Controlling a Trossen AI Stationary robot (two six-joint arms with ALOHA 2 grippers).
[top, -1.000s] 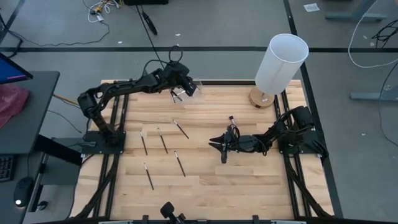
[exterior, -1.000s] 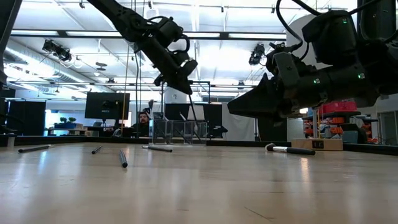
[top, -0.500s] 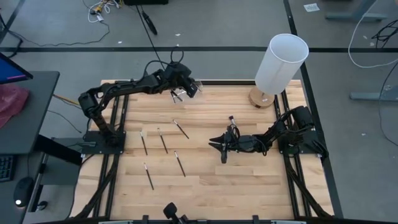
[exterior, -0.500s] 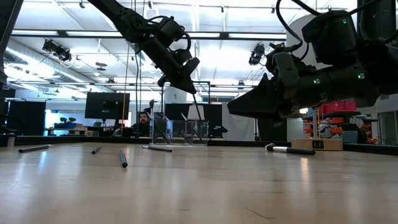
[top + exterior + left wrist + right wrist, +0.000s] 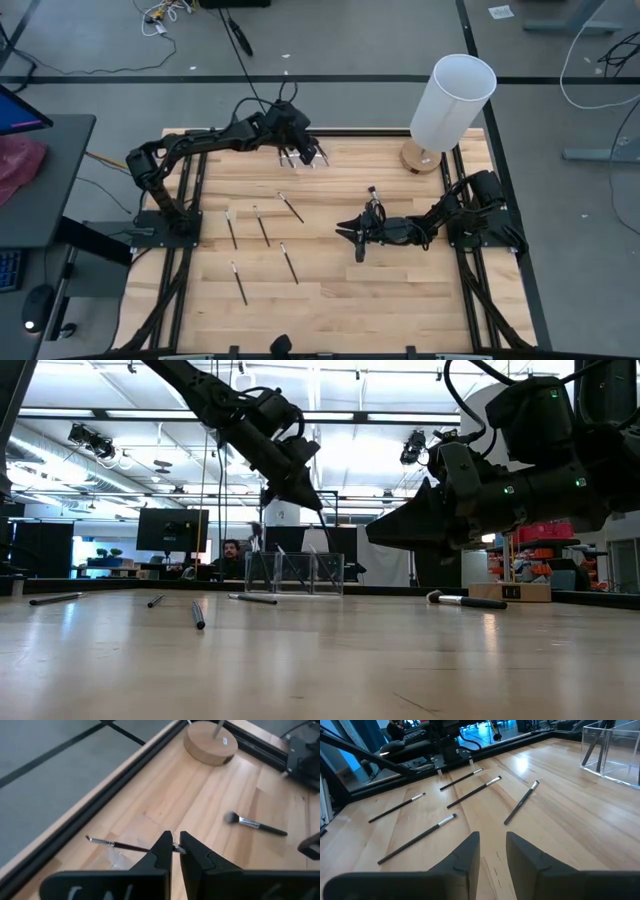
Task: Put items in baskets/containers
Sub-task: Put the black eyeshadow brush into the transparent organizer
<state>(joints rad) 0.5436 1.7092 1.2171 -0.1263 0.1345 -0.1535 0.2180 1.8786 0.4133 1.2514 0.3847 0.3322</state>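
Over the preceding second the left gripper (image 5: pixel 300 152), its fingers clamped on a thin brush (image 5: pixel 131 847), had travelled a little to the right along the far edge of the table (image 5: pixel 400 290) and stood above the clear organiser box (image 5: pixel 294 572). Judged from this, the carry was nearly done and the release into a compartment remained.

In the left wrist view the held brush crossed between the fingertips, its handle pointing sideways over the clear box beneath; which compartment lay under it could not be told.

The right gripper (image 5: pixel 360 236) waited low over mid-table, its fingers a little apart and empty.

Five brushes (image 5: pixel 262 226) lay loose on the boards in front of the left arm, well apart from the box. A larger, dark-tufted brush (image 5: pixel 254 824) lay near the lamp's wooden base (image 5: pixel 210 742).
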